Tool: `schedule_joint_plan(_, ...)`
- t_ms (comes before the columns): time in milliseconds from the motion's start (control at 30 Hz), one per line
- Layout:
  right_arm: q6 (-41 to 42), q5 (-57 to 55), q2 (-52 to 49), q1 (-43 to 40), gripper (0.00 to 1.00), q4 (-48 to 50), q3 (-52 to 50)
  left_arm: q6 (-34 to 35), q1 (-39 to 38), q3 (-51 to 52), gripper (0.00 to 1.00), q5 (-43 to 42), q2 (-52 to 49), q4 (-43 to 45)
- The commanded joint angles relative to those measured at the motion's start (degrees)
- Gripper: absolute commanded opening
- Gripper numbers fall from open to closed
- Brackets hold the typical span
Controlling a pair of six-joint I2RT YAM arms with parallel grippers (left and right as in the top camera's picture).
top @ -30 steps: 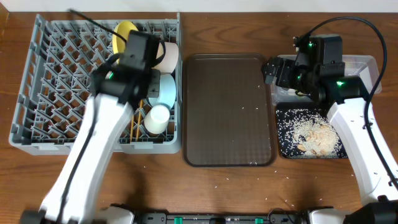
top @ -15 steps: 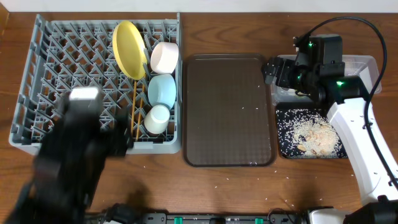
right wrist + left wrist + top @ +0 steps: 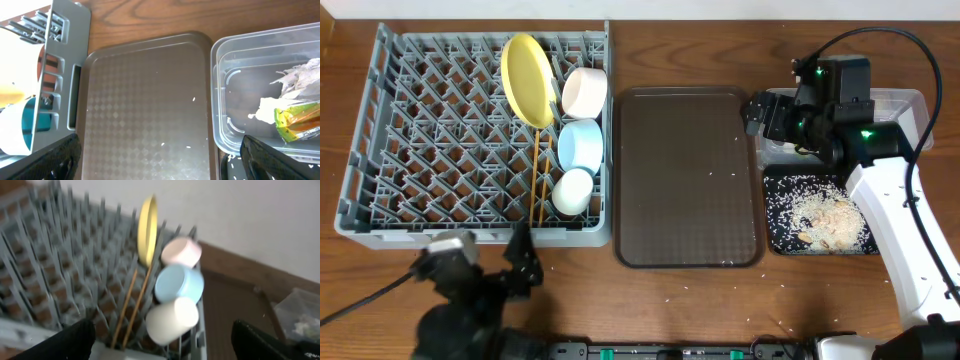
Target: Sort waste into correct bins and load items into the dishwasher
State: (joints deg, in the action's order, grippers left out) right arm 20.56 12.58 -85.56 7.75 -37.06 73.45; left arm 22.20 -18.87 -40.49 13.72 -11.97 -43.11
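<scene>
Overhead, plate in rack, L fingers seemingly spread

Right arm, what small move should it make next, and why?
Probably draw the right gripper back from the clear tub: its jaws are open and empty, the napkin and wrapper already lie in the tub, and the dishes all stand in the rack.

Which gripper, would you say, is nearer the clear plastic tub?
Right: the right gripper hovers at the clear plastic tub; the left gripper is far off, before the dish rack.
</scene>
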Motion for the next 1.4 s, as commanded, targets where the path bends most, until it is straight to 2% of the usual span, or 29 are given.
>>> schedule_joint_plan(0, 0.0, -0.35, 0.11, 0.17, 0.99, -0.04, 0.68, 9.88, -0.17, 4.28, 0.92, -1.38, -0.72, 2.54)
schedule_joint_plan(167, 0.0, -0.35, 0.11, 0.17, 0.99, -0.04, 0.68, 10.05, -0.17, 5.4, 0.94, -8.44, -1.01, 6.12)
schedule_joint_plan(533, 0.0, -0.35, 0.11, 0.17, 0.99, -0.04, 0.68, 6.58, -0.17, 5.4, 0.94, -5.66, -1.01, 2.91)
schedule_joint_plan(600, 0.0, -0.35, 0.11, 0.17, 0.99, -0.04, 0.68, 2.29, -0.2, 5.4, 0.95, -5.35, -1.01, 2.91)
schedule_joint_plan(733, 0.0, -0.33, 0.11, 0.17, 0.99, -0.04, 0.68, -10.49, -0.17, 5.46, 0.94, -5.62, -1.01, 2.91)
schedule_joint_plan(967, 0.0, -0.35, 0.11, 0.17, 0.99, -0.04, 0.68, -23.02, 0.0, 8.07, 0.95, -5.53, -0.48, 4.5)
schedule_joint_plan(1033, 0.0, -0.35, 0.11, 0.2, 0.99, -0.04, 0.68, -26.29, 1.11, 10.45, 0.95, -5.53, -0.46, 7.32)
schedule_joint_plan(1100, 0.0, -0.33, 0.11, 0.17, 0.99, -0.04, 0.68, -28.61, 3.63, 15.06, 0.95, -5.53, -0.44, 13.7)
schedule_joint_plan(1367, 0.0, -0.35, 0.11, 0.17, 0.99, -0.04, 0.68, -28.59, 11.26, 29.31, 0.95, -5.79, 2.56, 37.99)
